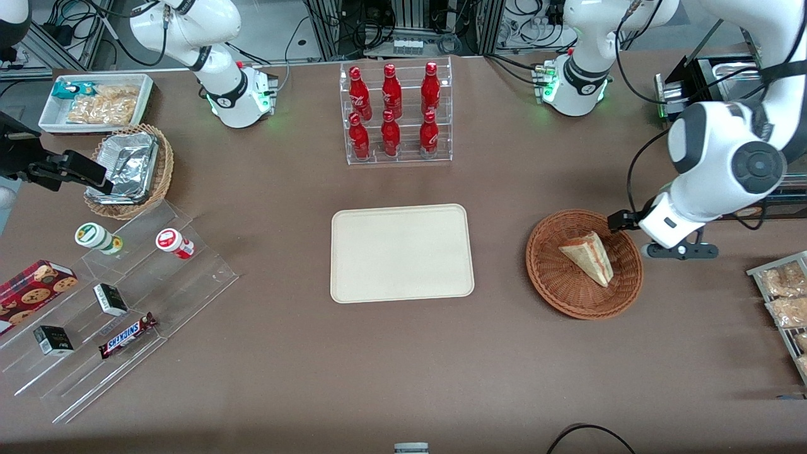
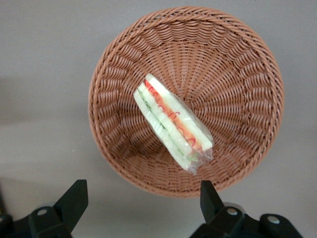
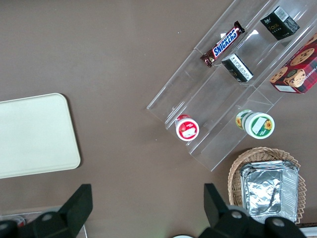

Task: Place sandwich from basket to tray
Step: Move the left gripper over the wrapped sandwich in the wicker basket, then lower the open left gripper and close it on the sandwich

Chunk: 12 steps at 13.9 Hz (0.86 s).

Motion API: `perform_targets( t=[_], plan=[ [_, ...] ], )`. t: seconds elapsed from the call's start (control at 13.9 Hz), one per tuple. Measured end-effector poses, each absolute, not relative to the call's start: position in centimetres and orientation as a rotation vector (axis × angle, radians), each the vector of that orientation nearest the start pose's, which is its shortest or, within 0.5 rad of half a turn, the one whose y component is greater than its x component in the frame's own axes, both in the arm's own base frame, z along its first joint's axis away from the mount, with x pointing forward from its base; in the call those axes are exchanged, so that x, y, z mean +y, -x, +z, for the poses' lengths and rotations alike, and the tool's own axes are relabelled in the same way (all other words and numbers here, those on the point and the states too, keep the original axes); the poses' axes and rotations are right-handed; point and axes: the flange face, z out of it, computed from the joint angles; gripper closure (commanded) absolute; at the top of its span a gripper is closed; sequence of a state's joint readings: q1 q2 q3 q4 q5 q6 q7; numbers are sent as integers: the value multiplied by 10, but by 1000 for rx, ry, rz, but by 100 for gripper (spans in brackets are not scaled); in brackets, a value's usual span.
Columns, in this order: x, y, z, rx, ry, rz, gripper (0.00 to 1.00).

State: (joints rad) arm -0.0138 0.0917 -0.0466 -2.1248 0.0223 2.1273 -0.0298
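The sandwich point(image 1: 589, 256), a wrapped wedge of white bread with red and green layers point(image 2: 172, 122), lies in the round reddish-brown wicker basket point(image 1: 555, 287) point(image 2: 237, 74). The cream rectangular tray point(image 1: 401, 252) lies flat in the middle of the table, toward the parked arm from the basket, with nothing on it point(image 3: 34, 134). My left gripper point(image 1: 625, 222) point(image 2: 143, 198) hangs open above the table just outside the basket's rim, on the working arm's side. Nothing is between its two black fingers point(image 2: 74, 198).
A clear rack of red bottles point(image 1: 395, 113) stands farther from the front camera than the tray. A clear stepped shelf with snacks point(image 1: 120, 296), a tan basket holding a foil container point(image 1: 129, 167) and a white bin of packets point(image 1: 94, 101) lie toward the parked arm's end. Bagged snacks point(image 1: 785, 302) sit at the working arm's end.
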Motion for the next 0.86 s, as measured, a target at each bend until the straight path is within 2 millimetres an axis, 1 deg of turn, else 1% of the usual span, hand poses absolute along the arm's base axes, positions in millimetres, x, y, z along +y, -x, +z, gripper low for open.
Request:
perform_targets(
  t=[0.07,0.14,0.29,0.36,0.5,0.65,0.86],
  plan=[
    [-32,-540,348,43,3123,117,0],
    [-32,-536,336,-23,3124,116,0],
    [-40,-531,322,-207,3111,135,0],
    [-47,-530,320,-313,3098,137,0],
    [-57,-532,319,-584,3057,102,0],
    [-59,-536,315,-859,2998,60,0],
    [-59,-541,302,-1224,2875,35,0]
  ],
)
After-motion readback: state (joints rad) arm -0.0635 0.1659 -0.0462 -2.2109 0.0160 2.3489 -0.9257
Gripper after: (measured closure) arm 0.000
